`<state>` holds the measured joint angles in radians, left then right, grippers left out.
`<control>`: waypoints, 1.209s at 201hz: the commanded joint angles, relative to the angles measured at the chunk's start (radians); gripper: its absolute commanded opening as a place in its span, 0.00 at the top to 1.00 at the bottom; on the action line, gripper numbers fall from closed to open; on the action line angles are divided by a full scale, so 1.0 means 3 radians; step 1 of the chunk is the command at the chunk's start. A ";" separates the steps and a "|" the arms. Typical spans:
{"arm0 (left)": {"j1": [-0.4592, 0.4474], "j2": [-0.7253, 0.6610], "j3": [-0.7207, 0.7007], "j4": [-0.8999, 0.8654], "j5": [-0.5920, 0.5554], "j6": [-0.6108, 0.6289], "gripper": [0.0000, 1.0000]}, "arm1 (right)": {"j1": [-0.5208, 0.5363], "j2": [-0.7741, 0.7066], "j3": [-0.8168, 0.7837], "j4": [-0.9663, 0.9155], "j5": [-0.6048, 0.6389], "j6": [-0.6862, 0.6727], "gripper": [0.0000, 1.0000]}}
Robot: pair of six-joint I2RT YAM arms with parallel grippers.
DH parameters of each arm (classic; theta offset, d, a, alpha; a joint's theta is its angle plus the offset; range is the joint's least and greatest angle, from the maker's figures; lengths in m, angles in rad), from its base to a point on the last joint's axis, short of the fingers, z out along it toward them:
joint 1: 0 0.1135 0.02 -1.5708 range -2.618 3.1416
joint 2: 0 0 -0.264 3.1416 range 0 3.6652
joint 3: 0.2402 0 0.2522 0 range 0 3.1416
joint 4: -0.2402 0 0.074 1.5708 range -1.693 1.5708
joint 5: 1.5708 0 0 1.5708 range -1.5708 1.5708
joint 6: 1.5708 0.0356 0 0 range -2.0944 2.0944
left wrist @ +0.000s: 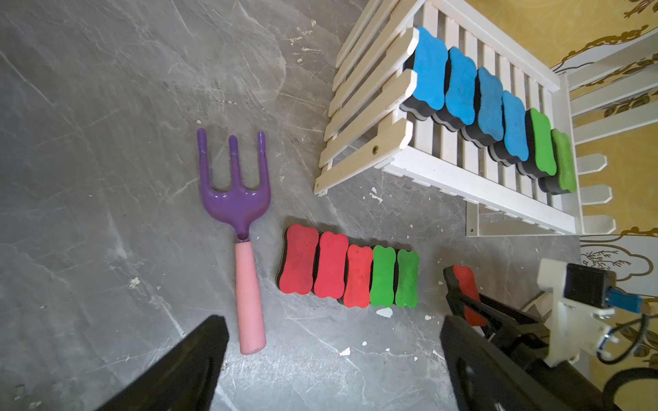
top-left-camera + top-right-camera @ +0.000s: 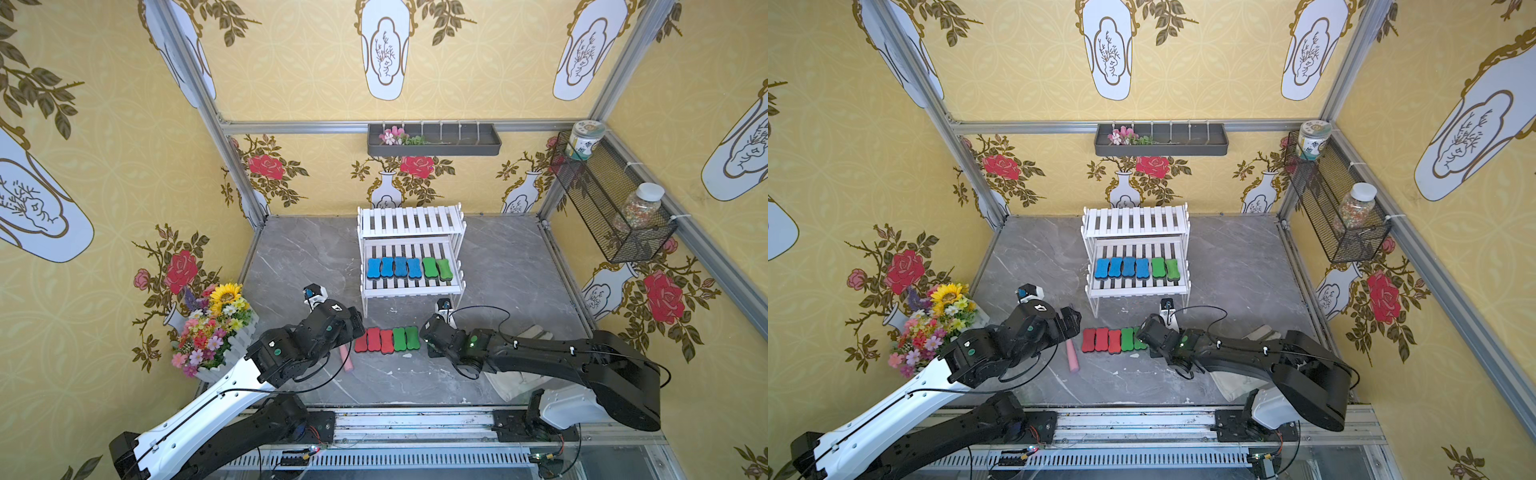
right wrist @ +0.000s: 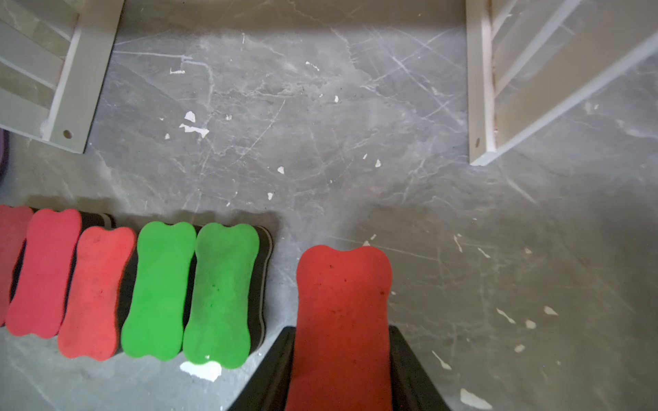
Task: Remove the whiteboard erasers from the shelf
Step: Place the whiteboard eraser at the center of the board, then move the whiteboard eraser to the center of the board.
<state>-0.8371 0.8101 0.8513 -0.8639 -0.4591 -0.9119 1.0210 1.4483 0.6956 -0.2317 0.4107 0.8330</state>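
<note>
The white shelf [image 2: 411, 291] [image 2: 1138, 289] stands at the back middle. Its lower tier carries a row of blue erasers [image 2: 393, 267] [image 1: 459, 85] and two green erasers [image 2: 437, 268] [image 1: 543, 142]; its upper tier is bare. On the floor in front lies a row of three red and two green erasers [image 2: 386, 340] [image 2: 1113, 340] [image 3: 156, 288]. My right gripper [image 3: 341, 331] is shut on a red eraser [image 3: 343, 302] [image 1: 464, 281], low over the floor just right of that row. My left gripper [image 1: 333, 323] [image 2: 356, 322] is open and holds nothing, left of the row.
A purple garden fork [image 1: 235, 199] with a pink handle [image 2: 347, 359] lies left of the floor row. A flower pot [image 2: 216, 328] fills the left front corner. A pale cloth [image 2: 519, 382] lies under my right arm. A dark wall tray [image 2: 434, 149] and a wire basket [image 2: 611, 208] hang higher up.
</note>
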 commanded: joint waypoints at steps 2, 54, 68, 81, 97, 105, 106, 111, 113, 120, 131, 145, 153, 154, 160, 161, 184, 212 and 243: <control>0.0004 0.0029 -0.0005 -0.0010 0.0027 0.0002 0.01 | -0.0024 0.0117 0.0014 0.0267 -0.0007 0.0023 0.58; 0.0002 0.0030 0.0005 0.0001 0.0031 0.0008 0.01 | -0.0122 0.0322 0.0011 0.0440 -0.0120 0.0019 0.57; 0.0001 0.0026 0.0014 -0.0014 0.0028 0.0003 0.00 | -0.0125 0.0351 0.0013 0.0437 -0.0148 0.0045 0.56; 0.0002 0.0020 0.0021 -0.0030 0.0016 0.0002 0.00 | -0.0123 0.0386 0.0008 0.0426 -0.0188 0.0080 0.56; 0.0004 0.0010 0.0022 -0.0040 0.0014 0.0002 0.00 | -0.0120 0.0413 -0.0019 0.0424 -0.0230 0.0133 0.54; 0.0004 0.0010 0.0023 -0.0040 0.0017 0.0002 0.00 | -0.0118 0.0427 -0.0032 0.0410 -0.0239 0.0165 0.53; 0.0004 0.0010 0.0025 -0.0043 0.0015 0.0002 0.00 | -0.0117 0.0428 -0.0032 0.0404 -0.0241 0.0167 0.53; 0.0006 0.0010 0.0030 -0.0045 0.0017 0.0002 0.00 | -0.0112 0.0429 -0.0039 0.0395 -0.0250 0.0185 0.52; 0.0004 0.0010 0.0033 -0.0045 0.0012 0.0002 0.00 | -0.0108 0.0426 -0.0044 0.0396 -0.0249 0.0188 0.52; 0.0004 0.0010 0.0034 -0.0047 0.0007 0.0002 0.00 | -0.0095 0.0414 -0.0056 0.0377 -0.0237 0.0211 0.49; 0.0004 0.0010 0.0033 -0.0044 0.0007 0.0003 0.01 | -0.0069 0.0375 -0.0057 0.0336 -0.0216 0.0224 0.45; 0.0004 0.0021 0.0031 -0.0035 0.0016 0.0002 0.00 | -0.0054 0.0312 -0.0052 0.0281 -0.0183 0.0220 0.43; 0.0004 0.0025 0.0029 -0.0027 0.0022 0.0002 0.00 | -0.0054 0.0273 -0.0046 0.0246 -0.0170 0.0222 0.43; 0.0001 0.0028 0.0027 -0.0026 0.0022 0.0002 0.00 | -0.0054 0.0266 -0.0047 0.0243 -0.0169 0.0221 0.43; 0.0004 0.0037 0.0023 -0.0019 0.0027 0.0007 0.00 | -0.0054 0.0227 -0.0043 0.0213 -0.0156 0.0215 0.43; 0.0004 0.0039 0.0022 -0.0019 0.0027 0.0007 0.00 | -0.0051 0.0221 -0.0040 0.0204 -0.0151 0.0218 0.43; 0.0008 0.0060 0.0021 -0.0002 0.0042 0.0008 0.00 | -0.0076 0.0084 -0.0032 0.0097 -0.0107 0.0223 0.45; 0.0004 0.0060 0.0016 0.0027 0.0054 0.0011 0.01 | -0.0117 -0.0007 -0.0077 0.0031 -0.0104 0.0259 0.47; 0.0004 0.0061 0.0016 0.0027 0.0058 0.0008 0.00 | -0.0162 0.0036 -0.0109 -0.0021 -0.0164 0.0283 0.53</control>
<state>-0.8371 0.8272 0.8589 -0.8612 -0.4484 -0.9138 0.9775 1.4517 0.6701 -0.2081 0.3634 0.8986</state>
